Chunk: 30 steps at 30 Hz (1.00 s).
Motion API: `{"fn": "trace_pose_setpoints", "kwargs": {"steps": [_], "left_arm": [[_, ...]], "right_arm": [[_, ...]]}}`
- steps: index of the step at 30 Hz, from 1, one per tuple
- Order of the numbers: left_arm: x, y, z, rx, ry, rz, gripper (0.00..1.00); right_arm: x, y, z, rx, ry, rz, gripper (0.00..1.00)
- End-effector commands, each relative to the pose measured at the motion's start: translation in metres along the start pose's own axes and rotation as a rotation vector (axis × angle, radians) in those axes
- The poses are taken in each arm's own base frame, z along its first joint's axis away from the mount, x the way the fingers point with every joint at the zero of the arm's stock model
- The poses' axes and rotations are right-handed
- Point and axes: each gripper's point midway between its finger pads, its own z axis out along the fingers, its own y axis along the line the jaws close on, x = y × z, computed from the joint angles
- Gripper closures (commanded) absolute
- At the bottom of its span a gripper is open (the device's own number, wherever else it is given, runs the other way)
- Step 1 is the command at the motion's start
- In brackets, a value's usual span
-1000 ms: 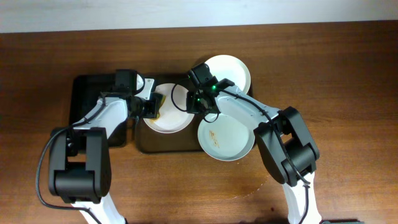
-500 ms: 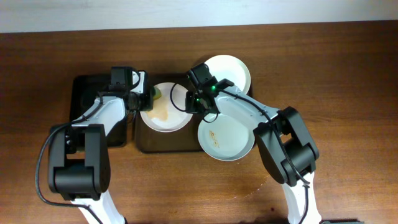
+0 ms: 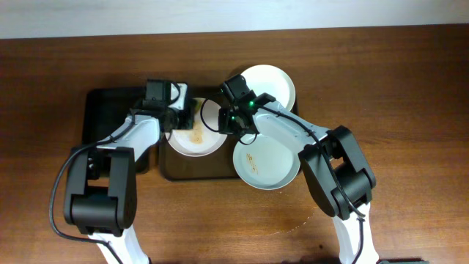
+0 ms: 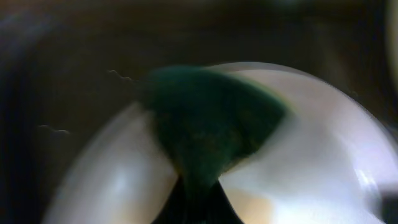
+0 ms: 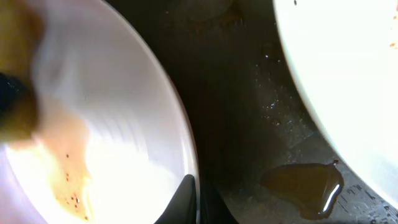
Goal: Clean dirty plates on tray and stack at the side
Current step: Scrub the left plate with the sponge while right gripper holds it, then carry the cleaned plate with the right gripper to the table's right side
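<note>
While the overhead shows the middle plate (image 3: 196,139) lying on the tray (image 3: 190,170), we see, blurred in the left wrist view, the left gripper (image 4: 194,198) clamping a green sponge (image 4: 208,121) over it, and in the right wrist view the right gripper (image 5: 194,198) pinched onto its rim.

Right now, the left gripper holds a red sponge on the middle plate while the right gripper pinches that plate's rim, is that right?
Not quite: the sponge is dark green, not red, as the left wrist view shows. The left gripper does hold it on the middle plate, and the right gripper pinches that plate's rim.
</note>
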Motion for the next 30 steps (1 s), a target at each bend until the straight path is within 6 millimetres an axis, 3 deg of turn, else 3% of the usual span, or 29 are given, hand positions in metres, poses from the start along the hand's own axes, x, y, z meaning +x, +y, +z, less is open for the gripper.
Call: {"fn": "trace_pose_setpoints", "kwargs": {"steps": [1, 2, 3, 6, 7, 10, 12, 14, 15, 17, 19, 21, 23, 27, 30], "left_arm": [[-0.002, 0.061, -0.002, -0.303, -0.027, -0.025, 0.99], [0.009, 0.057, -0.001, -0.283, 0.020, -0.025, 0.99], [0.052, 0.028, 0.001, -0.141, 0.196, -0.040, 0.99], [0.084, -0.028, -0.008, 0.152, 0.341, -0.098, 0.99], [0.083, -0.046, -0.013, 0.269, 0.348, -0.123, 0.99], [0.053, -0.054, -0.024, 0.397, 0.286, -0.161, 0.99], [0.022, -0.040, -0.034, 0.424, 0.213, -0.188, 0.99], [-0.009, -0.013, -0.054, 0.406, 0.170, -0.238, 0.99], [-0.025, 0.012, -0.074, 0.373, 0.165, -0.288, 0.99], [-0.036, 0.053, -0.105, 0.296, 0.168, -0.345, 0.99], [-0.028, 0.086, -0.122, 0.200, 0.200, -0.396, 0.99], [-0.007, 0.120, -0.129, 0.061, 0.255, -0.439, 0.99], [0.004, 0.138, -0.131, -0.051, 0.289, -0.428, 0.99], [0.012, 0.148, -0.126, -0.146, 0.327, -0.397, 0.99], [0.014, 0.150, -0.120, -0.144, 0.336, -0.399, 0.99]], "right_arm": [[0.001, -0.007, 0.007, 0.023, 0.010, -0.003, 0.96], [0.001, -0.008, 0.007, 0.023, 0.010, -0.003, 0.96], [0.001, -0.008, 0.007, 0.023, 0.010, -0.003, 0.96], [0.002, -0.007, 0.007, 0.020, 0.012, -0.003, 0.96], [0.002, -0.006, 0.007, 0.017, 0.015, -0.003, 0.96], [0.004, -0.003, 0.007, -0.002, 0.027, -0.003, 0.96], [0.004, -0.003, 0.007, -0.002, 0.027, -0.003, 0.96], [0.004, -0.002, 0.007, -0.005, 0.028, -0.006, 0.96], [0.004, -0.002, 0.007, -0.006, 0.028, -0.008, 0.96], [-0.006, 0.007, -0.003, -0.025, 0.003, -0.073, 0.96], [-0.018, 0.014, -0.022, -0.021, -0.040, -0.094, 0.96], [-0.034, 0.011, -0.051, 0.098, -0.135, -0.132, 0.96], [-0.046, 0.009, -0.075, 0.232, -0.239, -0.194, 0.96], [-0.058, 0.007, -0.119, 0.591, -0.500, -0.296, 0.96], [-0.054, 0.025, -0.166, 0.863, -0.746, -0.348, 0.96]]}}
